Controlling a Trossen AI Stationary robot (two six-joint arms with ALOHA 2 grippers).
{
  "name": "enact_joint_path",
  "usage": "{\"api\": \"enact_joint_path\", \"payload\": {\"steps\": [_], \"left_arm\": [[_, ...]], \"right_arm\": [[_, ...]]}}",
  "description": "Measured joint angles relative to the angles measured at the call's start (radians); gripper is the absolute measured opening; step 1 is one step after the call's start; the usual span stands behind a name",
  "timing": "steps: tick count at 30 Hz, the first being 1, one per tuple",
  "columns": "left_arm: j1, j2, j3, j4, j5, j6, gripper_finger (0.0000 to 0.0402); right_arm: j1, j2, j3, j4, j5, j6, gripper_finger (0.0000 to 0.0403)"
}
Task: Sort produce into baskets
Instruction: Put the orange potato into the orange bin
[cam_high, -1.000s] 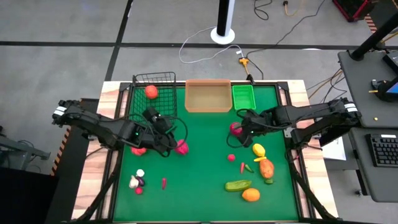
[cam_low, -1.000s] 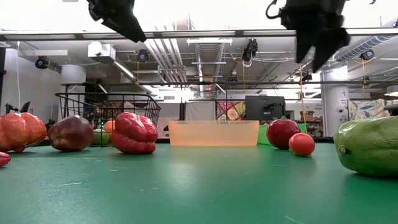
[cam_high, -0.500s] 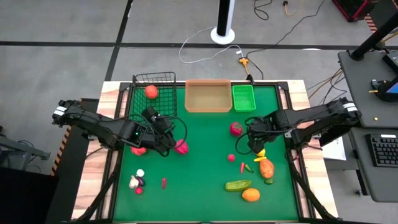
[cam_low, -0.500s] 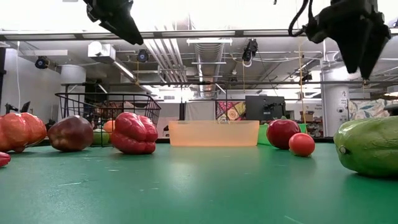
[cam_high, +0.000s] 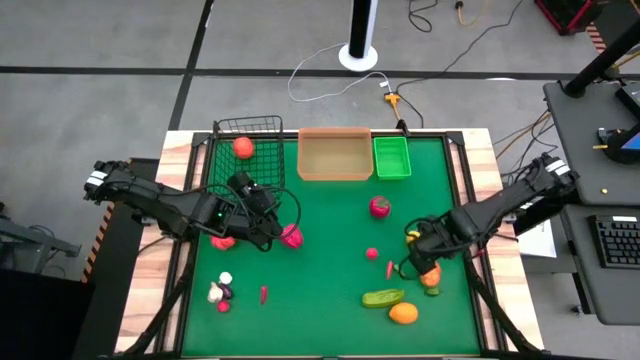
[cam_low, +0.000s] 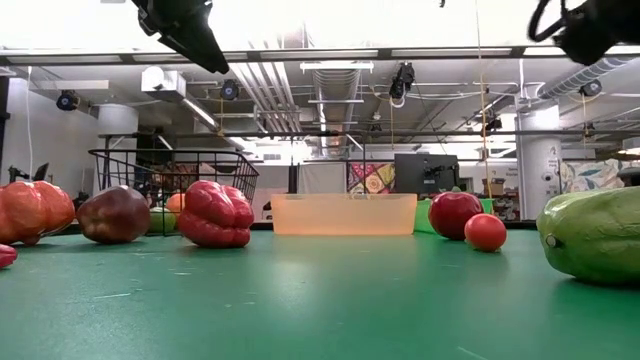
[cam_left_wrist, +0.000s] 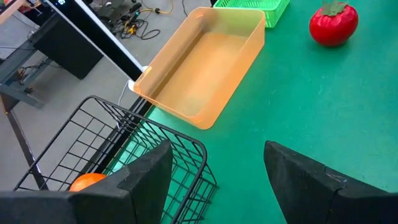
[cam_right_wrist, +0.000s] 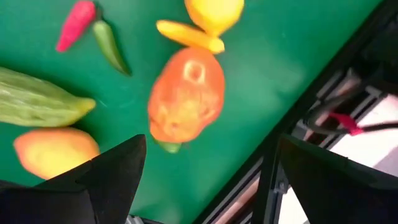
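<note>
So, compared with a second back, nothing has been changed on the left side. The left gripper (cam_high: 262, 208) is still parked over the left half of the green table (cam_high: 320, 300), jaws held partly apart with nothing between them. The black wire basket (cam_high: 249, 145), with an orange-red piece (cam_high: 242, 147) inside, sits just beyond it, a pink-red pepper (cam_high: 291, 237) lies right beside it on the near side, and another red piece (cam_high: 222, 241) is tucked under its arm. From the left wrist view the basket (cam_left_wrist: 124, 155), the tan tray (cam_left_wrist: 202, 62) and a corner of the green bin (cam_left_wrist: 255, 9) can be seen ahead of the fingers (cam_left_wrist: 146, 180), all well apart from them.

The tray (cam_high: 333, 155) and bin (cam_high: 391, 157) haven't been touched. The red tomato-like piece (cam_high: 380, 207) has been left uncovered in mid-table.

The big change is on the right: the right gripper (cam_high: 418, 258) has been swung away from that red piece toward the near right corner. It's spread wide open and empty, hovering over the orange-red fruit (cam_high: 430, 272), with the yellow piece (cam_high: 416, 240) just beyond it, the tiny red (cam_high: 389, 269) and green (cam_high: 400, 269) chillies just to its left, and the green cucumber (cam_high: 383, 298) and orange (cam_high: 403, 313) nearer the table edge. In the right wrist view the same fruit (cam_right_wrist: 186, 93) sits between the fingers (cam_right_wrist: 106, 177) but is not touched.

No brands, labels or readable writing can be made out anywhere.
</note>
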Motion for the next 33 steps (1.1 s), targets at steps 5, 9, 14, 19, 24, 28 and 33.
{"api": "enact_joint_path", "payload": {"steps": [5, 9, 14, 19, 24, 28, 33], "left_arm": [[0.000, 0.000, 0.000, -0.002, -0.003, 0.006, 0.0235], [0.000, 0.000, 0.000, -0.009, -0.004, 0.005, 0.0235], [0.000, -0.001, 0.000, -0.014, -0.005, 0.004, 0.0235], [0.000, -0.001, 0.000, -0.014, 0.000, -0.001, 0.0235], [0.000, -0.001, 0.000, -0.014, 0.001, -0.010, 0.0235], [0.000, -0.001, 0.000, -0.026, 0.002, -0.023, 0.0235], [0.000, -0.001, 0.000, -0.036, 0.010, -0.028, 0.0235]], "right_arm": [[0.059, 0.000, -0.056, 0.092, 0.006, 0.072, 0.0354], [0.067, 0.000, -0.110, 0.168, 0.023, 0.104, 0.0354], [0.066, 0.000, -0.155, 0.180, 0.025, 0.120, 0.0354], [0.066, 0.000, -0.195, 0.234, 0.025, 0.136, 0.0354], [0.066, 0.000, -0.215, 0.288, 0.045, 0.140, 0.0354], [0.066, 0.000, -0.231, 0.309, 0.050, 0.145, 0.0354], [0.066, 0.000, -0.255, 0.340, 0.050, 0.163, 0.0354]]}}
